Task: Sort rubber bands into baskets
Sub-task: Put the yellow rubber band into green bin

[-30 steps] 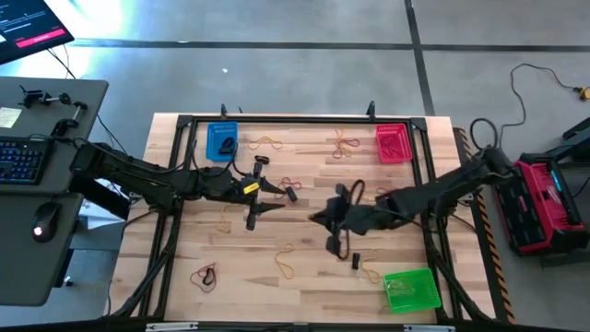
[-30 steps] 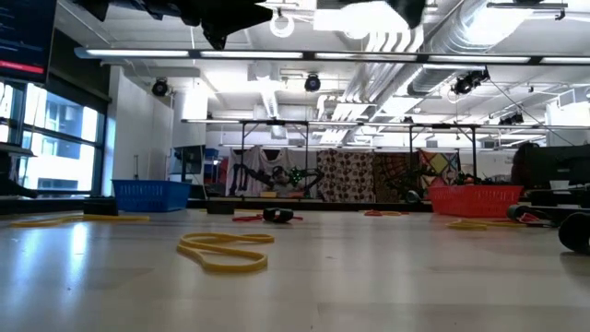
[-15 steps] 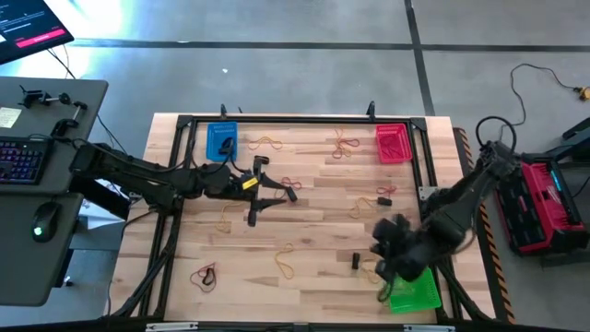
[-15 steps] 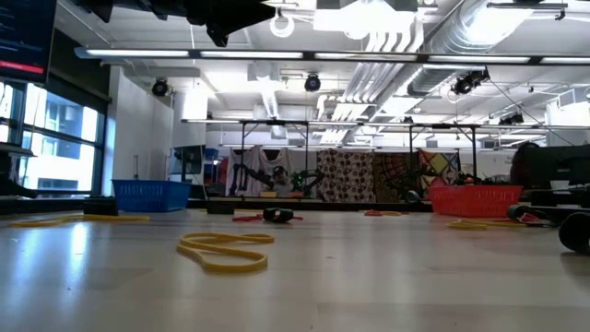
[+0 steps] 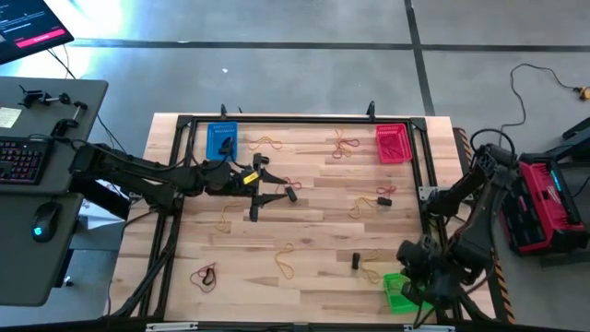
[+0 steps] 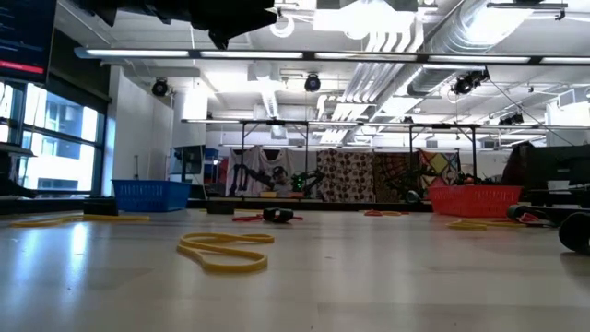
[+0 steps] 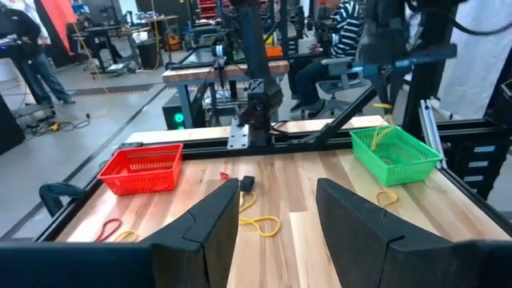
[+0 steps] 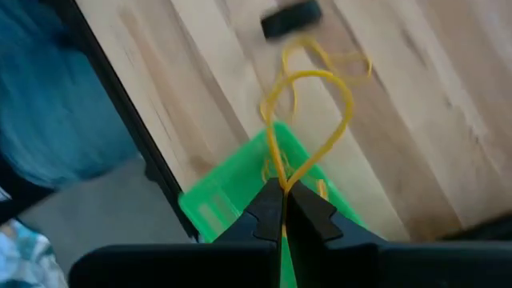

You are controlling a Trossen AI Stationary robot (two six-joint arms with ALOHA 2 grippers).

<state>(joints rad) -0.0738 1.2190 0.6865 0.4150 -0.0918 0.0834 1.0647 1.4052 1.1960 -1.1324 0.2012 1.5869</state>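
- While my right gripper (image 8: 282, 210) hangs over the green basket (image 5: 406, 291), its fingers are pressed together on a yellow rubber band (image 8: 308, 120), which loops out past the tips.
- Seen from the right wrist, that pinched loop sits above the green basket's edge, with bare table (image 5: 313, 240) beyond it.
- Another yellow band (image 8: 336, 60) lies flat on the wood just beside the green basket, and a small black piece (image 8: 291, 18) lies a little farther from the basket.
- My left gripper (image 5: 267, 189) is well apart from the green basket, out over the table nearer the blue basket (image 5: 221, 141). Its fingers (image 7: 212, 220) are spread and hold nothing.
- From the left wrist I see the red basket (image 7: 142, 168) and the green basket both standing on the table, well apart from each other, with a yellow band (image 7: 258, 222) on the wood between them.
- From above, the red basket stands well apart from the green basket, along the same side of the table.
- More loose bands lie scattered well away from the green basket: a red one (image 5: 205, 274) and a yellow one (image 5: 285, 267) near the table's front edge.
- At table height, a yellow band (image 6: 224, 251) lies flat in the foreground.
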